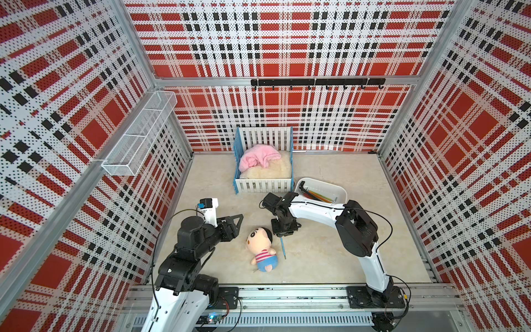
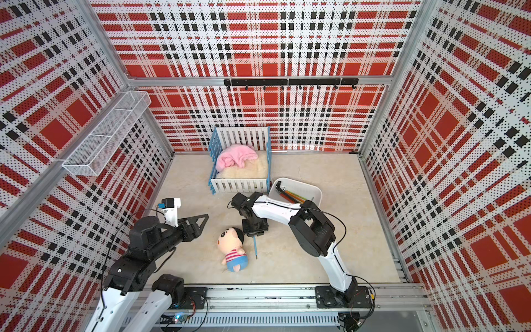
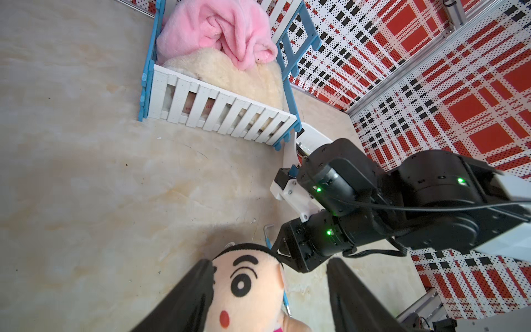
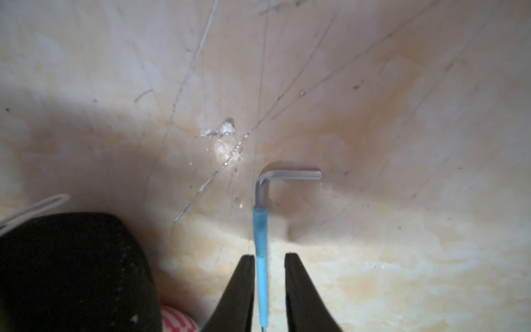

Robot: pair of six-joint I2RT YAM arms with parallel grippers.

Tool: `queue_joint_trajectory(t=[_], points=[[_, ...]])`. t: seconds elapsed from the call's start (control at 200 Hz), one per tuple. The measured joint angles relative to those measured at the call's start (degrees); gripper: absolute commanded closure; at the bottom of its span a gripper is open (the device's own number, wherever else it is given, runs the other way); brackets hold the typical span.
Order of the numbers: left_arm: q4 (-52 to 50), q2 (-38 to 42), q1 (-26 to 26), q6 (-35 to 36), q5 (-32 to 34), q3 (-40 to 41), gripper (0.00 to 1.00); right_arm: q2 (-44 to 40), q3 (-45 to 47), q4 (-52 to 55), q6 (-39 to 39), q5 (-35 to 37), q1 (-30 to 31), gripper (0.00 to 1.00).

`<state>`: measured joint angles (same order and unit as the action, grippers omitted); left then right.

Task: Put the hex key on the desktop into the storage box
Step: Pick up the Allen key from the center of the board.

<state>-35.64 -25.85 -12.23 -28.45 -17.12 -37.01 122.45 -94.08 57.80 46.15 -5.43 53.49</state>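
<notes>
The hex key (image 4: 259, 227) lies flat on the surface (image 4: 402, 115). It is a thin L of bright steel, its short leg bent off sideways and its long shaft sheathed in a matte blue sleeve. In both top views it sits just beside the plush doll (image 1: 262, 250), well apart from the storage box (image 1: 321, 182). The right tool (image 4: 269, 255) points straight down over it, black fingers slightly parted and straddling the sleeved shaft, one at the sleeve, the other with a sliver of surface showing between (so not clamped, as far as the wrist view tells). To pick it well, I judge, the fingertips should reach the hard, glossy marble-look top before closing. They should squeeze across the sleeve rather than the slippery bare steel, then lift straight up clear of the doll's soft head. The box, smooth white plastic with rounded corners, holds other keys (image 1: 316, 196) and stands beside the slatted crib (image 1: 264, 185). The left tool (image 3: 269, 259) hangs wide open and empty.
</notes>
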Motion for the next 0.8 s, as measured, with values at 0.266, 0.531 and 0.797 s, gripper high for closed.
queue_joint_trajectory(t=[0.266, 0.531, 0.797], points=[[0.00, 0.00, 0.00, 0.00, 0.00, 0.00, 0.32, 1.75, -2.08, 0.96, -0.24, -0.13, 0.02, 0.76], [0.00, -0.02, 0.00, 0.00, 0.00, 0.00, 0.32, 3.02, -2.75, 1.42, -0.17, 0.31, 0.02, 0.80], [0.00, -0.02, 0.00, 0.00, 0.00, 0.00, 0.32, 3.43, -3.32, 2.38, 0.04, 1.11, 0.02, 0.88]])
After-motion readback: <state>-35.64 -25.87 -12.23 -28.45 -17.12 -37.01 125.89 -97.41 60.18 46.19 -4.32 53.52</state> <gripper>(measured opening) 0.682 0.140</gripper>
